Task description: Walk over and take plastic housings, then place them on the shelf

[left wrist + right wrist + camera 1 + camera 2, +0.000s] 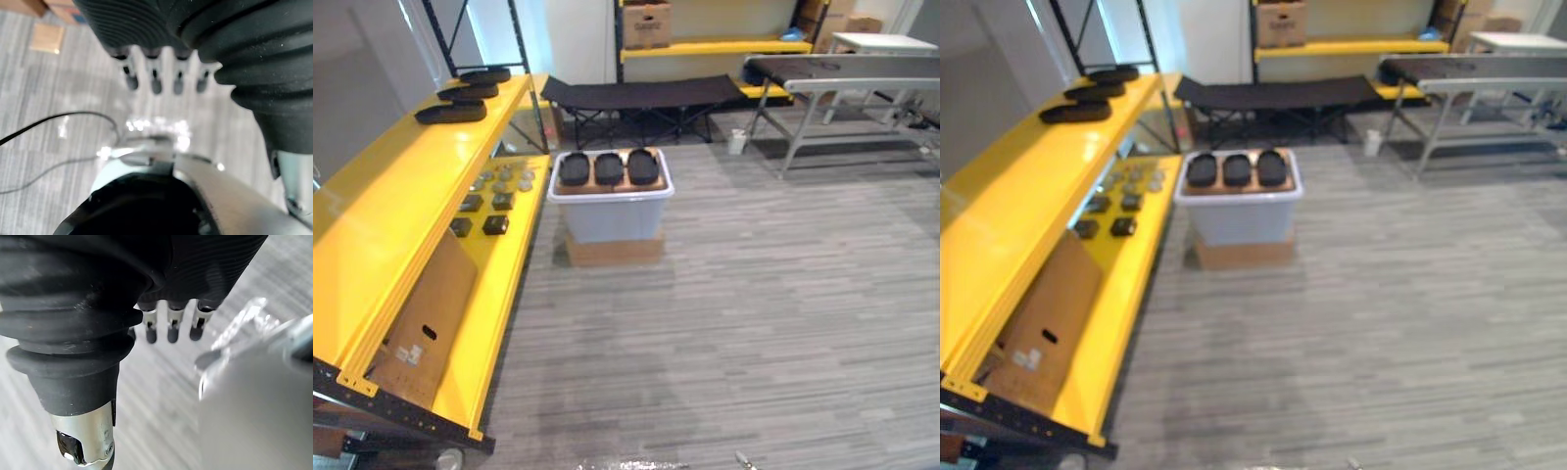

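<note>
Three black oval plastic housings (609,168) sit side by side on top of a pale bin (612,217), mid-floor ahead. Their long axes run away from the robot. Three more housings (467,93) lie on the top of the yellow shelf (391,206), at the far end, long axes across it. Eye views carry bin and shelf. Wrist views carry left hand (155,83) and right hand (171,330), fingers straight, slack and empty, over the grey floor (754,294).

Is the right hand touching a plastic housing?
Apart. The right wrist view shows the right hand over bare floor; the housings lie atop the bin ahead.
</note>
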